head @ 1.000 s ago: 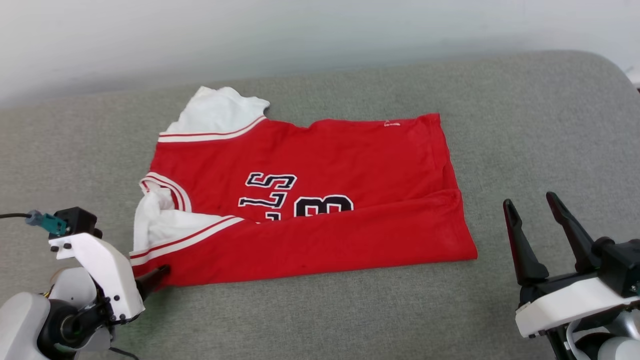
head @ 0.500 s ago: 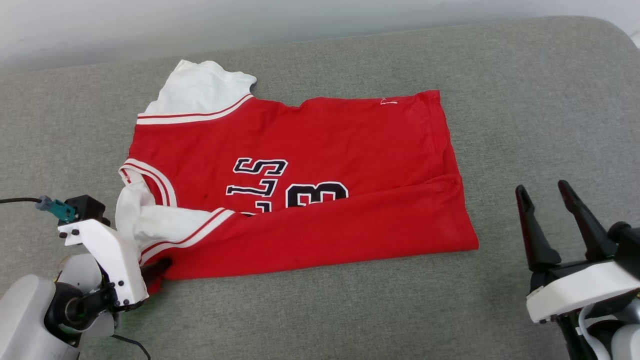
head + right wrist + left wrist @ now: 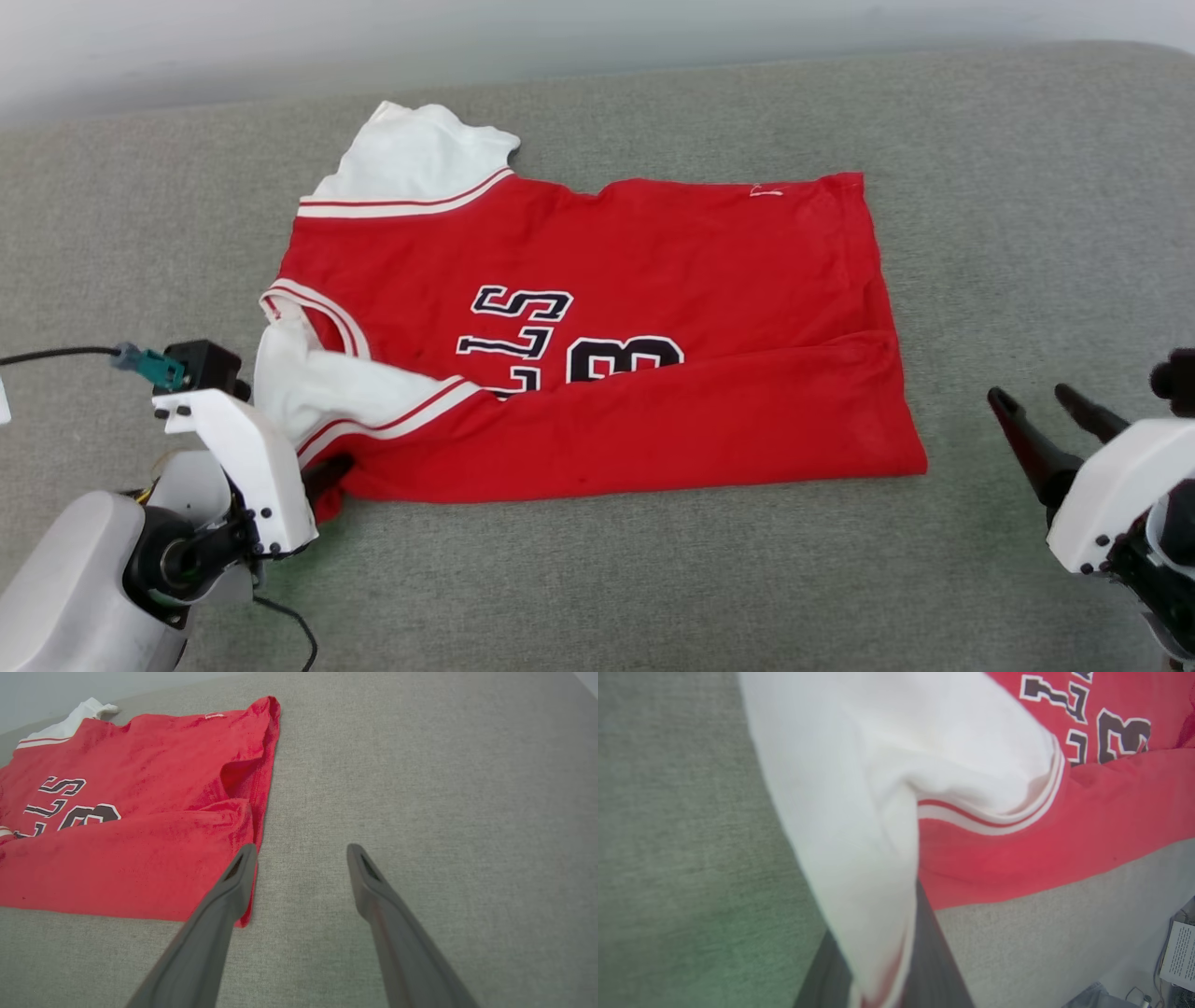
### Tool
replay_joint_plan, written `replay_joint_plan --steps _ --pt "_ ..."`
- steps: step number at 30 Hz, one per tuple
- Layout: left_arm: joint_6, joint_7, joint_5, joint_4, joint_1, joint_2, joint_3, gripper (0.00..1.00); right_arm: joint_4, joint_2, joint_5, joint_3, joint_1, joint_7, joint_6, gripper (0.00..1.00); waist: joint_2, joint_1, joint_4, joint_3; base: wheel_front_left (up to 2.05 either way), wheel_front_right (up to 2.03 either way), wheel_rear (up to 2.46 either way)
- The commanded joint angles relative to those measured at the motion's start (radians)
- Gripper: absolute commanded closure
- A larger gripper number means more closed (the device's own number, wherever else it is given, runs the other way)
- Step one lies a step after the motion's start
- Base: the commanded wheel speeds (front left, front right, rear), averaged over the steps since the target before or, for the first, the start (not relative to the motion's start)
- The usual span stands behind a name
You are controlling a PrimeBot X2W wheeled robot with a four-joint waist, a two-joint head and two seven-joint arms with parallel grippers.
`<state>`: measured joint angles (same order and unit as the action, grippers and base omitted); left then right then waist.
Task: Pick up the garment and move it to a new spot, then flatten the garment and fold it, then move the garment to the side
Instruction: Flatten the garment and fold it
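Garment (image 3: 597,280) flat on grey cushion (image 3: 1008,187), long edge nearest both grippers folded over, white sleeve (image 3: 308,392) pinched in closed left gripper (image 3: 327,472), hem corner just beside spread, empty right gripper (image 3: 1031,395); further folds and sideways move judged outstanding.

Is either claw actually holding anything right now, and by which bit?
The left claw pinches the shirt at its near left corner, by the white sleeve. The right claw is open, holding nothing.
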<state>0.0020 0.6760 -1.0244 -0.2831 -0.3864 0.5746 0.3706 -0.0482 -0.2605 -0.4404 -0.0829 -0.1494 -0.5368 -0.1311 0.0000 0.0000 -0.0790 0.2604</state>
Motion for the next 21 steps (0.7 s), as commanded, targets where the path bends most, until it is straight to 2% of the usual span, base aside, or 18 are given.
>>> replay_joint_plan --steps 1,4,7,18,19,20,21 --pt "-0.004 0.004 0.003 0.013 -0.013 -0.001 0.004 1.0 0.014 -0.007 -0.015 0.009 -0.024 -0.044 0.001 0.0 0.0 0.0 0.011 0.01 0.0 0.0 0.0" --pt "0.001 0.008 0.01 0.058 -0.028 0.003 0.005 1.0 0.054 -0.008 -0.049 0.025 -0.059 -0.166 0.001 0.0 0.0 0.0 0.032 0.028 0.0 0.0 0.0" --pt "0.015 0.017 0.017 0.104 -0.036 -0.002 0.014 1.0 0.094 0.004 -0.052 0.046 -0.101 -0.227 0.001 0.0 0.0 0.0 0.051 0.05 0.0 0.0 0.0" --pt "0.034 0.023 0.027 0.191 -0.032 0.007 0.02 1.0 0.323 0.072 -0.095 0.137 -0.172 -0.273 0.001 0.0 0.0 0.0 0.073 0.1 0.0 0.0 0.0" --pt "0.036 0.022 0.026 0.192 -0.03 0.007 0.02 1.0 0.337 0.072 -0.104 0.151 -0.173 -0.279 0.001 0.1 0.0 0.0 0.074 0.1 0.0 0.0 0.0" --pt "0.038 0.021 0.025 0.193 -0.029 0.007 0.018 1.0 0.346 0.075 -0.114 0.163 -0.175 -0.282 0.0 0.64 0.0 0.0 0.074 0.101 0.0 0.0 0.0" --pt "0.039 0.019 0.024 0.194 -0.028 0.007 0.017 1.0 0.352 0.075 -0.121 0.175 -0.177 -0.285 0.0 0.93 0.0 0.0 0.074 0.1 0.0 0.0 0.0"
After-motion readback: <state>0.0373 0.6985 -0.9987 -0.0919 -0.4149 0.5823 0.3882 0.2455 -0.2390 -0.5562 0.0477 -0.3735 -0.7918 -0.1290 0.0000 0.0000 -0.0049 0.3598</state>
